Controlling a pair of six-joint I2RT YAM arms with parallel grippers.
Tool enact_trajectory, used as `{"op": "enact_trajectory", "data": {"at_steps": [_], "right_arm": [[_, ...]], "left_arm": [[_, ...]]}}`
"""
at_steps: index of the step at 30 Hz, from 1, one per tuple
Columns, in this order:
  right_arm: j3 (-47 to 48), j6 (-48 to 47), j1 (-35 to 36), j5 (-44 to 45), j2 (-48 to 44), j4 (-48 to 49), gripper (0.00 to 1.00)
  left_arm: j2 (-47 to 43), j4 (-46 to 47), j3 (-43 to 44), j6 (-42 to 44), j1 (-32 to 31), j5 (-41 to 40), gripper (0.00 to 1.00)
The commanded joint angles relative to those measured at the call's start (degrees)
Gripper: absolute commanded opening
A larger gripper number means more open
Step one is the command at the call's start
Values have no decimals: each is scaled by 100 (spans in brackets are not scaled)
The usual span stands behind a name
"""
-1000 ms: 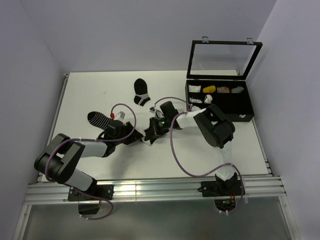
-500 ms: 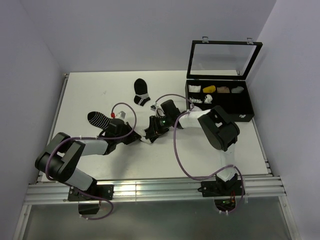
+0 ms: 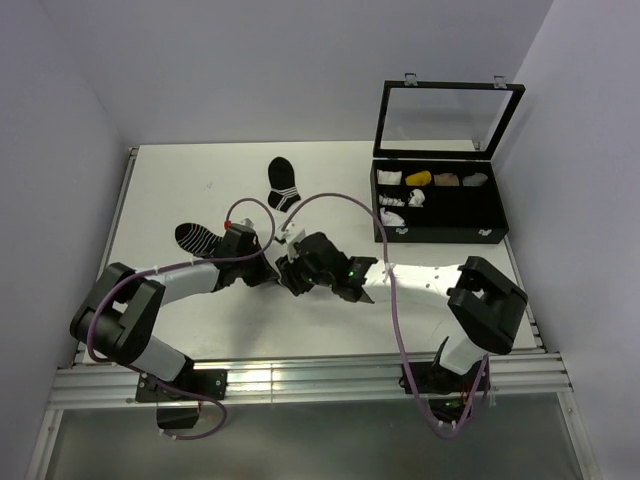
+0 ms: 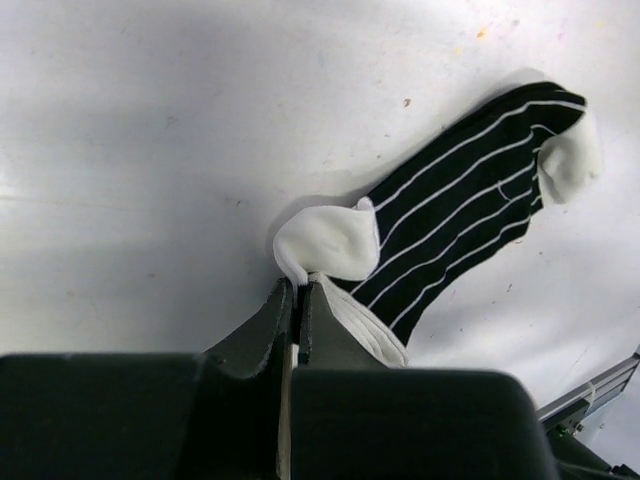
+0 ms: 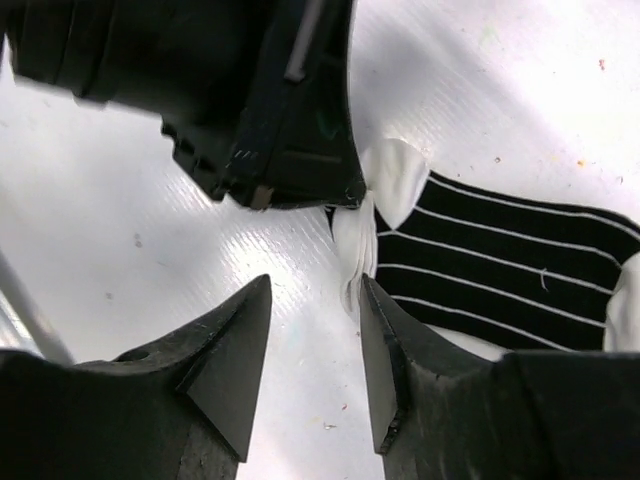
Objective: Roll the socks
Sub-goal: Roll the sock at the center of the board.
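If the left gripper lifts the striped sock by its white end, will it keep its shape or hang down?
Probably it hangs limp: the striped sock is thin cloth, lying flat and bunched where the left gripper pinches it. It looks light, so a pinch should hold it. Lying flat, it is unlikely to roll.

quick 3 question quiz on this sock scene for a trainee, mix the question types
1. True or false: the left gripper is shut on the socks.
2. The right gripper is: A open, B shut on a sock, C out of view.
3. Fill in: the box at the table's right is ____ (open or closed).

Key: 1 true; 2 A; 3 open
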Motion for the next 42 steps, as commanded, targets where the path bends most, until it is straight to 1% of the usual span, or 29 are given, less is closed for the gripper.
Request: {"op": "enact_trajectory", "data": {"at_steps": [1,4,9,14,23,28,33,36,38,39,40,42], "right_arm": [[-149,-801,313,1219,64,355,47],[-149,-1144,620,1535,248,565,45],[-97,-1426,990,2001,530,750,44],[-35,-1585,1280,2204,732,873,42],[79,-1620,1351,2239,1312,1041,41],[176,-1611,1342,2485,1646,1128,43],[255,-1559,1333,2599,1918,1067,44],[273,-1401,1281,2530,1989,927,42],[194,-1313,1176,2450,1937,856,31],[159,-1208,1132,2381,1858,839,24],[54,-1155,1097,2319,1796,830,10],[-26,-988,1000,2178,1665,821,1]], "left_arm": [[54,-1050,318,19,14,-153,0],[1,-1235,415,-7,14,-127,0],[1,-1402,547,-16,14,-109,0],[45,-1508,627,-33,14,-109,0],[71,-1543,671,-68,14,-92,0],[80,-1526,644,-95,14,-39,0],[62,-1534,627,-104,14,-30,0],[19,-1543,618,-112,14,-13,0],[-43,-1552,600,-156,14,-48,0],[-69,-1543,566,-217,14,-74,0],[-148,-1534,539,-253,32,-100,0],[-236,-1473,443,-384,58,-101,0]]}}
